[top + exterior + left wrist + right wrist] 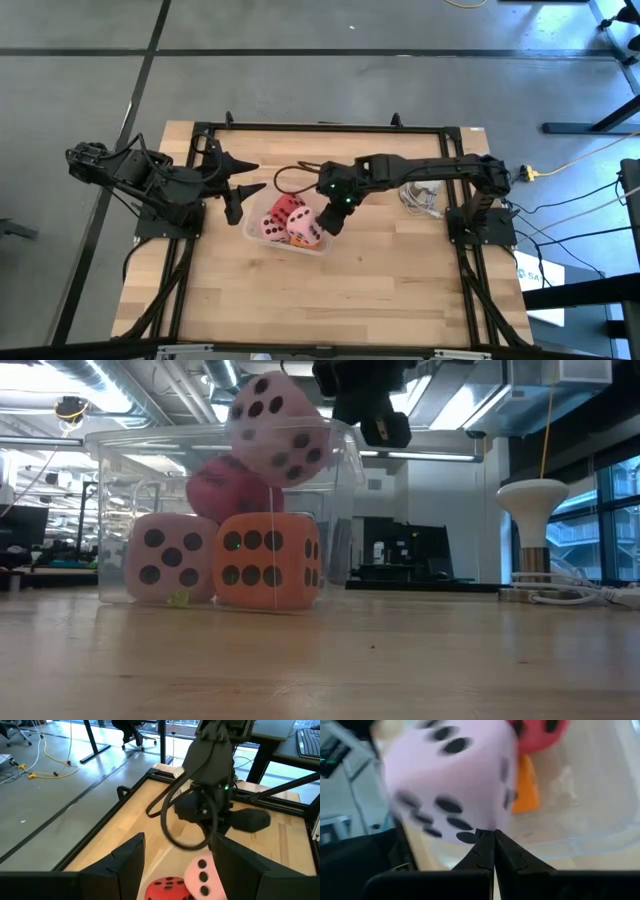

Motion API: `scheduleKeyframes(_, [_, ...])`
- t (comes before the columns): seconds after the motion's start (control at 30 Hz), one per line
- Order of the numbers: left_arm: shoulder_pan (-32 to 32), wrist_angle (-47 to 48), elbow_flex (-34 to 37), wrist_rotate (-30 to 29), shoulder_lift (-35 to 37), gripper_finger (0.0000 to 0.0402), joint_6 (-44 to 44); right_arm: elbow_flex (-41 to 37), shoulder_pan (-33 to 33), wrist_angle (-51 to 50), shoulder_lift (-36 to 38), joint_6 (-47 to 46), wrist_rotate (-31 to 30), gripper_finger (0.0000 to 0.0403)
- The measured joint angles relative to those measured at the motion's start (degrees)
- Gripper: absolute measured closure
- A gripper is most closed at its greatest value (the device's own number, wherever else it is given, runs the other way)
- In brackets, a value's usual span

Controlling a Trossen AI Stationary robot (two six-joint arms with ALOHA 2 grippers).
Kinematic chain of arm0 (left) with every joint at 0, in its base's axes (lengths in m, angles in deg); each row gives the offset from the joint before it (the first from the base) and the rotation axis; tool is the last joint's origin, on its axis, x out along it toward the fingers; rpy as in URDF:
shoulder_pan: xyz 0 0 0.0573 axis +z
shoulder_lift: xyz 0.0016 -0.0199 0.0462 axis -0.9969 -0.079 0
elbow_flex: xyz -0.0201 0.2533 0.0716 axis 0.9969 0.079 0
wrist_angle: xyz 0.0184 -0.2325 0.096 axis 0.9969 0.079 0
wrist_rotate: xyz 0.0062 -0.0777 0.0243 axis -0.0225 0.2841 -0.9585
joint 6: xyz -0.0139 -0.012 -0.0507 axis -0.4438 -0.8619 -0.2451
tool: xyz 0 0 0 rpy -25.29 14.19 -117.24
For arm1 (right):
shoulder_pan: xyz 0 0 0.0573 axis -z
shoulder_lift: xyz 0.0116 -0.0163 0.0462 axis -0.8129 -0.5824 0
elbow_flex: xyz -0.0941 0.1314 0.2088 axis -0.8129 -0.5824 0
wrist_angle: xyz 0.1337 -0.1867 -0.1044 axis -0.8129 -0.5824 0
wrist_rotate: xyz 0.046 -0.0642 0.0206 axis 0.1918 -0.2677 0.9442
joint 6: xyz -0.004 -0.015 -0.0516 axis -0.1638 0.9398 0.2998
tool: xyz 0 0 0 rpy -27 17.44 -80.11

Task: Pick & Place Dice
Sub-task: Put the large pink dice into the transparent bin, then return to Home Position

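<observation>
four soft dice sit in a clear plastic tub [256, 213] near the middle of the bench [400, 270], with the right gripper [334, 222] hanging at the tub's rim and the left gripper [243, 180] waiting just beside its other end. in the low view a pale pink die [171, 557] and an orange die [267, 559] rest side by side on the tub floor, a red die [228, 490] lies on top of them toward the back, and a second pale pink die [276, 430] is perched highest, tilted and poking above the rim. the likeliest trouble from here is that this top die, balanced on the pile and already above the wall, rolls or tips out onto the bench; a nudge from the right arm as it moves off could be enough. the right gripper's fingers [482, 852] are pressed fully together and hold nothing, though in the right wrist view their tips sit right against the underside of the top die, and it is hard to say whether they touch. the left gripper's fingers [131, 857] stand fairly wide apart and empty, pointed across the tub toward the red die and the pink one beside it.
</observation>
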Motion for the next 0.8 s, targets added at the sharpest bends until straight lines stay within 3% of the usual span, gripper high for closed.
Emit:
scheduleKeyframes(0.57, [0.0, 0.0, 0.0, 0.19, 0.0, 0.0187, 0.01, 0.0, -0.27, -1.75, -0.12, 0.91, -4.58, 0.0402])
scheduleKeyframes(0.67, [0.0, -0.02, 0.0, -0.52, 0.23, 0.0187, 0.99, -0.02, -0.44, -2.63, 1.88, 1.98, -5.16, 0.0403])
scheduleKeyframes(0.8, [-0.67, -0.08, 0.02, -2.97, 2.26, 0.0187, 1.51, -0.02, -1.28, -3.92, 8.12, 5.33, -11.57, 0.0403])
